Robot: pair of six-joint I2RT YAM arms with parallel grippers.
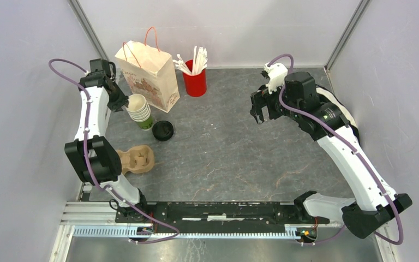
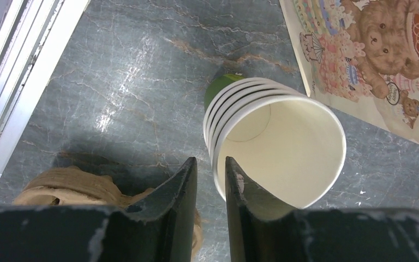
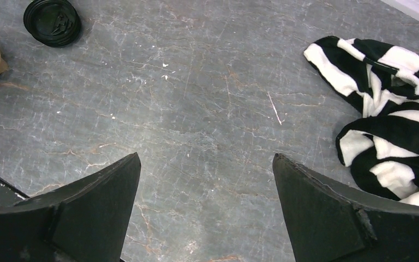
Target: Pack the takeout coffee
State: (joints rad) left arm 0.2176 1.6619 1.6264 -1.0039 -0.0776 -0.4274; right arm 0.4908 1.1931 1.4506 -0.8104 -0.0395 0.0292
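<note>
**Gray stone-look table, both arms raised above it**

The table point(image 1: 223, 158) has a dark gray, marbled top with pale veins and rusty streaks, and small white flecks scattered over it. Plain pale walls close it in at the back and on both sides, with metal posts running up the two back corners. A ridged metal rail point(image 1: 218, 229) runs along the near edge and carries the arm bases.

At back left stands a paper bag point(image 1: 154, 76) with red handles and a teddy-bear print. Just to its right is a red cup point(image 1: 195, 85) full of white sticks point(image 1: 197, 57). In front of the bag is a stack of open green cups point(image 1: 140, 111) with cream insides, and a black lid point(image 1: 163, 130) lies flat beside it. A brown cardboard cup carrier point(image 1: 137, 160) sits nearer the left edge. A black-and-white striped cloth point(image 3: 393, 109) lies bunched at the right side.

These views do not show where the capped coffee cups are.

The left gripper point(image 2: 211, 162) is at the stack. Its fingers are close together with a slim gap between them. The near rim of the top cup lines up with that gap, one finger lies over the cup's mouth, and a strip of table shows between the other finger and the cup's wall.

The right gripper point(image 3: 206, 158) hangs above bare table to the left of the cloth, its fingers spread wide and holding nothing.
</note>
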